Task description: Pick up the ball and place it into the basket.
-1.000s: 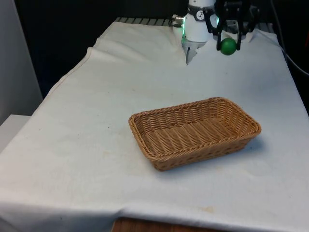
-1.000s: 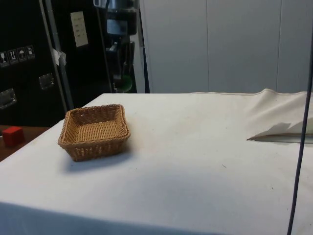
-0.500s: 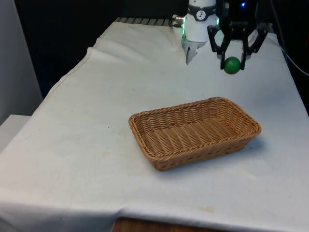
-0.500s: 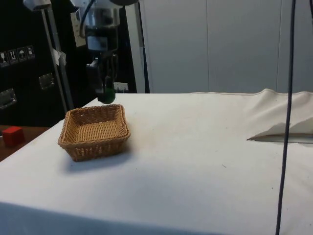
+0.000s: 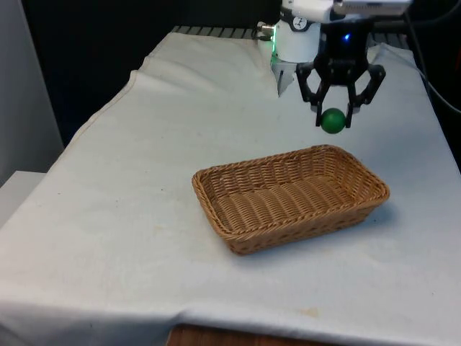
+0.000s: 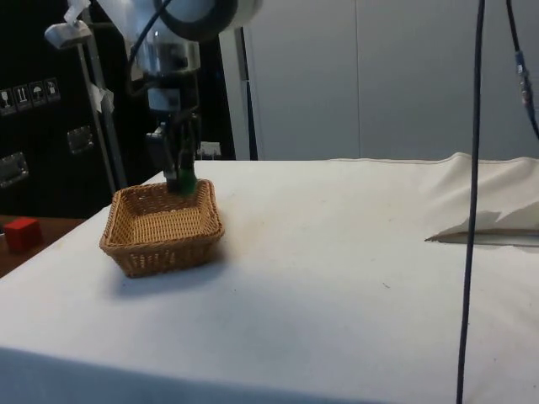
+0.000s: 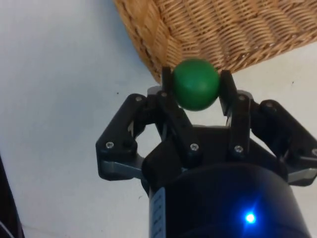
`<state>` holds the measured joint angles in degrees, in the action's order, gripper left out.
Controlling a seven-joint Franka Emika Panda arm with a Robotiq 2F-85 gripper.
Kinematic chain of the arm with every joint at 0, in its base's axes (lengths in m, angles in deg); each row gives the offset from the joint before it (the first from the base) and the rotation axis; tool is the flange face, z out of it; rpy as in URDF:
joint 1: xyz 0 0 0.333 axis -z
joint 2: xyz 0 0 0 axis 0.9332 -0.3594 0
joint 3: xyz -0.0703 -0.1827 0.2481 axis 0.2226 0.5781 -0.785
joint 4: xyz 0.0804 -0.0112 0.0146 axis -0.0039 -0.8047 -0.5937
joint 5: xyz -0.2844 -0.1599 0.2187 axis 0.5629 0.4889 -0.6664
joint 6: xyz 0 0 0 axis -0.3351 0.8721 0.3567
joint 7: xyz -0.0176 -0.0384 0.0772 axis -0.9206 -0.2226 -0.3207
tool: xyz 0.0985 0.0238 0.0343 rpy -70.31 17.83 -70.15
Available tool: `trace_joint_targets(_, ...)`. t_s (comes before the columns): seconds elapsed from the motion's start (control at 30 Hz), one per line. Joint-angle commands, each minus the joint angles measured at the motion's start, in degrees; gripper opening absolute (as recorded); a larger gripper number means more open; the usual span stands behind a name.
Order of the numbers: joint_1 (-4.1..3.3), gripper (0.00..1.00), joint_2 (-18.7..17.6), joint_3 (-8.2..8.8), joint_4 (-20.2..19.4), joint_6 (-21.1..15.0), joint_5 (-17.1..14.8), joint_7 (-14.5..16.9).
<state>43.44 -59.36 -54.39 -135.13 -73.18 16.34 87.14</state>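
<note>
In the front view the pincer (image 5: 333, 115) grips the ball (image 5: 333, 121) by its sides, high above the cloth, so it can clear the basket (image 5: 290, 197) rim; it hangs over the rim nearest the surface's far edge, not yet over the middle. The ball is smooth, round and green; the basket is a shallow rectangular tray of tan wicker.

From the side, the ball (image 6: 184, 182) hangs higher than the basket (image 6: 162, 225) wall, which flares outward.

At the wrist, two black fingers (image 7: 167, 88) clamp the ball (image 7: 195, 84) above a woven corner of the basket (image 7: 218, 29) and the white surface (image 7: 59, 89).
</note>
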Motion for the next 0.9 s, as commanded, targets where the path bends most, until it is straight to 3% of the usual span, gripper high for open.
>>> trace_joint_targets(0.0, 0.52, 0.0, -0.9, -0.4, 0.6, -0.2, -1.3, 0.7)
trace_joint_targets(0.23, 0.8, 0.0, -5.7, -0.29, 4.3, -0.3, -4.4, 1.8)
trace_joint_targets(0.27, 0.23, 0.0, -5.5, 0.29, 4.1, -0.2, -3.7, 1.2)
trace_joint_targets(0.3, 0.86, 0.0, -6.4, -0.29, 4.9, -0.3, -4.8, 1.8)
trace_joint_targets(0.37, 1.03, 0.0, -8.4, -0.23, 6.7, -0.3, -5.8, 2.2)
trace_joint_targets(0.57, 1.49, 0.0, -12.8, 0.17, 11.3, 0.1, -7.7, 2.9)
trace_joint_targets(0.6, 0.92, 0.0, -12.4, 0.63, 10.7, -0.2, -7.1, 2.4)
trace_joint_targets(0.63, 1.6, 0.0, -13.3, 0.29, 11.8, 0.1, -7.9, 3.0)
trace_joint_targets(0.87, 1.6, 0.0, -15.8, 0.63, 13.9, 0.1, -9.3, 3.8)
